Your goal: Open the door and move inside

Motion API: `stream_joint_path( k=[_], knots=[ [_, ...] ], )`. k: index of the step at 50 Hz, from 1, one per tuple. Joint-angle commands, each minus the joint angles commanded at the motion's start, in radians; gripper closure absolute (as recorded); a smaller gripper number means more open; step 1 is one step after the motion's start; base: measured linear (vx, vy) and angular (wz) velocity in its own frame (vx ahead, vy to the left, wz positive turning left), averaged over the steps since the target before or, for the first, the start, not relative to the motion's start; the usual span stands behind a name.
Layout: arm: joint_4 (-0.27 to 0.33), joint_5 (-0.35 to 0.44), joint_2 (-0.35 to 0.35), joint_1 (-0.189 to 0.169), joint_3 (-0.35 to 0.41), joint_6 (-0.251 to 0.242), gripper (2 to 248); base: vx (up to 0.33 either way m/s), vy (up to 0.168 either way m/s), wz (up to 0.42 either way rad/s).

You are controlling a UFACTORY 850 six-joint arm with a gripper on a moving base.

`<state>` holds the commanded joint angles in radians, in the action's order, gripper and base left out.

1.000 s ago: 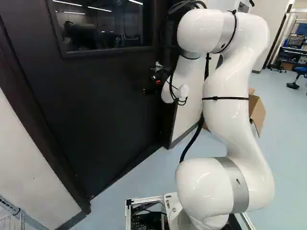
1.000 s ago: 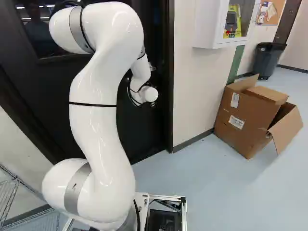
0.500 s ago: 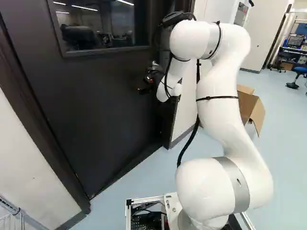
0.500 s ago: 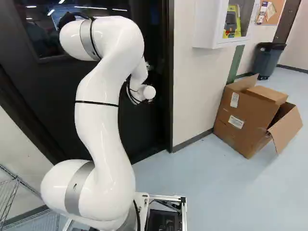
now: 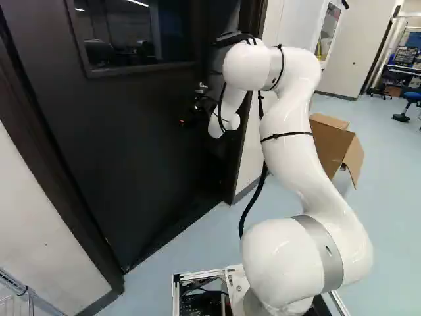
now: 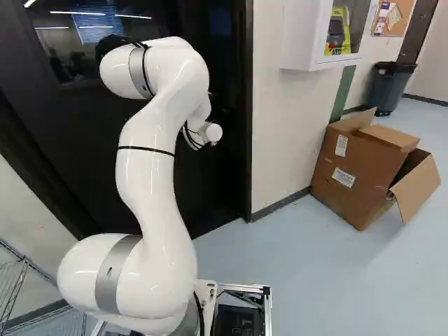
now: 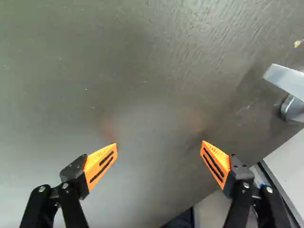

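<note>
Left base view has the dark, matte door [image 5: 131,145] filling most of its left and middle, framed in dark trim; how far it stands open I cannot tell. Smooth, pale blue-grey floor [image 5: 395,184] runs past it, shining softly, up to a cream wall [image 6: 280,140] with a dark skirting. The white arm [image 5: 293,158] leans up towards the door's handle side. A glazed window [image 5: 138,33] in the door mirrors strip lights.

In the right base view, an open cardboard box [image 6: 357,157] sits on the floor near the wall, bearing two white printed labels [image 6: 344,177]. Above it hangs a white cabinet [image 6: 302,35], a yellow printed sign [image 6: 337,49] behind its pane. Farther back are a dark bin [image 6: 390,84] and a pinboard [image 6: 395,17] with papers.

The pincer [image 5: 191,121] is at the door. Its orange-padded fingers are spread wide in the wrist view, the door's lightly grained face ahead; the metal handle [image 7: 287,81] lies off to one side, outside them.
</note>
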<state>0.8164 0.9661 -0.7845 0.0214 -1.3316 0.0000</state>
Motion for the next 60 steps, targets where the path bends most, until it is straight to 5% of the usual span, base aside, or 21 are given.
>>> stream_joint_path(
  k=[37,60],
  knots=[
    [0.030,0.001,-0.170,0.066,-0.254,0.000,3,0.000,0.000,0.000],
    [0.030,0.001,-0.113,0.072,-0.168,0.000,3,0.000,0.000,0.000]
  ],
)
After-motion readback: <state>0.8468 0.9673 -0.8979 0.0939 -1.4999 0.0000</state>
